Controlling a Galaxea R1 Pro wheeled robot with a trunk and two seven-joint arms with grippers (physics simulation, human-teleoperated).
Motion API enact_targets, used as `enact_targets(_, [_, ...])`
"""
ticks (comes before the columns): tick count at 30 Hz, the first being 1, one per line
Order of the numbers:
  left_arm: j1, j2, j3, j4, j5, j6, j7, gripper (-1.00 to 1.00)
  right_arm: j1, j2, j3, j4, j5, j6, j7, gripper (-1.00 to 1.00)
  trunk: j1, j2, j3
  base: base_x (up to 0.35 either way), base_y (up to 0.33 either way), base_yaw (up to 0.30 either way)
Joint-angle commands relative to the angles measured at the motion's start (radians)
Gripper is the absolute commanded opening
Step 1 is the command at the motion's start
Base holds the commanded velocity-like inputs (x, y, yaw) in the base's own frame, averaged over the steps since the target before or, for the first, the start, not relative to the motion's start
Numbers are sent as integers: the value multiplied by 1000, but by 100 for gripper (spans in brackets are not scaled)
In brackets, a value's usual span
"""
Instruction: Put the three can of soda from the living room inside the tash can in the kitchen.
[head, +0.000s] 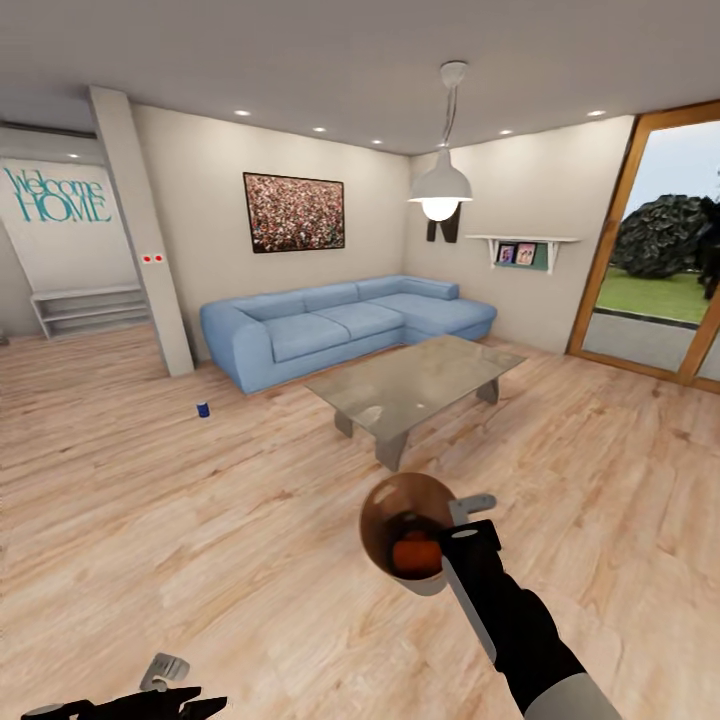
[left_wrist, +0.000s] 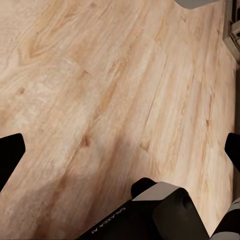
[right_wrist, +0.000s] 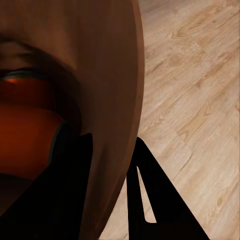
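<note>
The trash can (head: 398, 494), pale grey outside and tan-brown inside, hangs tilted above the wood floor in front of me. My right gripper (head: 455, 545) is shut on its rim. In the right wrist view one finger is inside the trash can's wall (right_wrist: 90, 60) and the other is outside it. An orange soda can (head: 415, 553) lies in the bin and appears as the orange can (right_wrist: 25, 130) close up. How many cans lie there I cannot tell. My left gripper (head: 185, 702) hangs low at my left; the left gripper (left_wrist: 121, 150) is open over bare floor.
A glass-topped low table (head: 415, 380) stands just beyond the bin, with a blue sectional sofa (head: 340, 325) behind it. A small blue object (head: 202, 409) sits on the floor at the left. A pendant lamp (head: 440, 185) hangs overhead. A glass door (head: 660, 250) is on the right.
</note>
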Motion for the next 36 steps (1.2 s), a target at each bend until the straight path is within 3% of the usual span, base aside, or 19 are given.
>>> enact_targets(1, [0,0,0,0,0,0,0,100,-1,0,0,-1,19,2,1,-100,0,0,0,145,299,5])
enact_targets(36, [0,0,0,0,0,0,-2,100,-1,0,0,2,19,2,1,-100,0,0,0,141,304,0])
